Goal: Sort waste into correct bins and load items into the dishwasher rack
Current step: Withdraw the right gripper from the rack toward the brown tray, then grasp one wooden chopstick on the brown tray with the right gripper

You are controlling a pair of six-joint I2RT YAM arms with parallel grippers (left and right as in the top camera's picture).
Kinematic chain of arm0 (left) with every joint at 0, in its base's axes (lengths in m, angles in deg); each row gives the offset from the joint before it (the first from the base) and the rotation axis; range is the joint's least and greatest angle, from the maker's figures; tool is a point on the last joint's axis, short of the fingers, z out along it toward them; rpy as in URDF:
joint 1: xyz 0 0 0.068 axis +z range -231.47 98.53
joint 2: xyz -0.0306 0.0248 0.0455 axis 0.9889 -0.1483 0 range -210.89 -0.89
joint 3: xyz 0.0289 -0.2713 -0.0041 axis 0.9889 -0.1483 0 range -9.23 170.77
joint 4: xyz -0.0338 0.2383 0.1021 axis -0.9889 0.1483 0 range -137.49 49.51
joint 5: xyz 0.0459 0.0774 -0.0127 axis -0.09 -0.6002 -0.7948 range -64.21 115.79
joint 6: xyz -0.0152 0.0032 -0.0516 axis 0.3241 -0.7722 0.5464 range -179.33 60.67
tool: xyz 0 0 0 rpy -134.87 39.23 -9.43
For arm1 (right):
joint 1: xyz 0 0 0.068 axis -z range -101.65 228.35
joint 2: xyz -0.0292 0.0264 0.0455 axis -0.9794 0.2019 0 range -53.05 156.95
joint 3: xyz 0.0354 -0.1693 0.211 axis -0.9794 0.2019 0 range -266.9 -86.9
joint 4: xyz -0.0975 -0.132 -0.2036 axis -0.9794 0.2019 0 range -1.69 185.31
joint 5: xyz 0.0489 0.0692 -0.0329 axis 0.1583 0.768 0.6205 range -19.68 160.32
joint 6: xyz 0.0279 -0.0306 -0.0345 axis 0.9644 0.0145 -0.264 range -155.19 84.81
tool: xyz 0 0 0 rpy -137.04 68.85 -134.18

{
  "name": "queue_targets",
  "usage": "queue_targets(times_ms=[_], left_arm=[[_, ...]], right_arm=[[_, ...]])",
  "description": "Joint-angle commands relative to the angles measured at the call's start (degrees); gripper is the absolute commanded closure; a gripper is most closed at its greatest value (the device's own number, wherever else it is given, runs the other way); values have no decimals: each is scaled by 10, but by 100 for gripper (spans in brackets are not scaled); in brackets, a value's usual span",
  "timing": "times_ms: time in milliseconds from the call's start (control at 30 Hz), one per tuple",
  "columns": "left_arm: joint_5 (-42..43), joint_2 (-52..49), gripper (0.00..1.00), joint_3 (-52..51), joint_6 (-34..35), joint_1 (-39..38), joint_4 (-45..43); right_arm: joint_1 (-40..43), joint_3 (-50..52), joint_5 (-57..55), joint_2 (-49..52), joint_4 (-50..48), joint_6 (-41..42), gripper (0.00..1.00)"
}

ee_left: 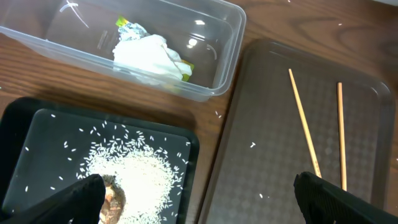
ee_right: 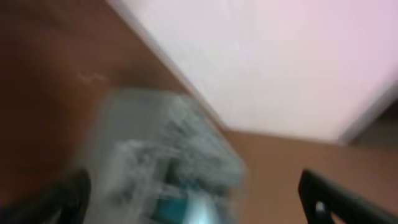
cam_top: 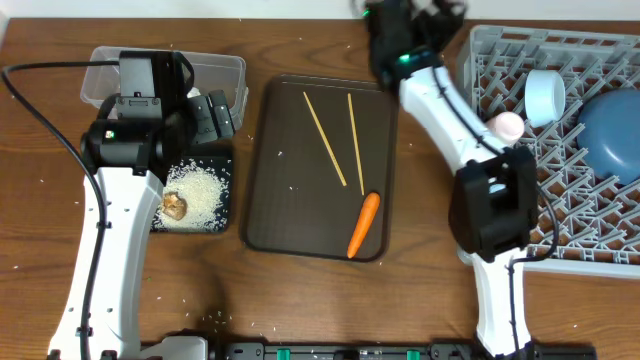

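My left gripper [cam_top: 215, 118] [ee_left: 199, 210] hangs open and empty above the gap between the black tray [cam_top: 222, 215] [ee_left: 18, 124] and the brown serving tray. White rice [cam_top: 200, 190] [ee_left: 140, 171] and a brown food lump [cam_top: 175, 207] [ee_left: 115, 198] lie in the black tray. The clear tub [cam_top: 100, 75] [ee_left: 227, 37] holds crumpled tissue [ee_left: 149, 55] and a wrapper [ee_left: 127, 26]. Two chopsticks [cam_top: 325, 138] [ee_left: 303, 121] and an orange carrot [cam_top: 363, 224] lie on the serving tray. My right gripper [cam_top: 425, 12] [ee_right: 199, 208] is open and empty, raised at the back beside the grey rack [cam_top: 560, 235] [ee_right: 143, 143]; its view is blurred.
The brown serving tray [cam_top: 290, 200] [ee_left: 273, 168] fills the table's middle. In the rack sit a light blue cup [cam_top: 545, 97], a pinkish-white cup [cam_top: 507, 124] and a large blue bowl [cam_top: 610, 130]. The right arm's base [cam_top: 495, 205] stands at the table's front edge, in front of the rack. Stray rice grains dot the table.
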Motion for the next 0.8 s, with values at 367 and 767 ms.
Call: queue_targets(times_ms=[367,767], left_arm=[[-5,-4,2,2,7,2,1],[-5,-4,2,2,7,2,1]], right_arm=[[-76,1,556,-36,380,488,24],[-114,110,601,-35,420,685,31]])
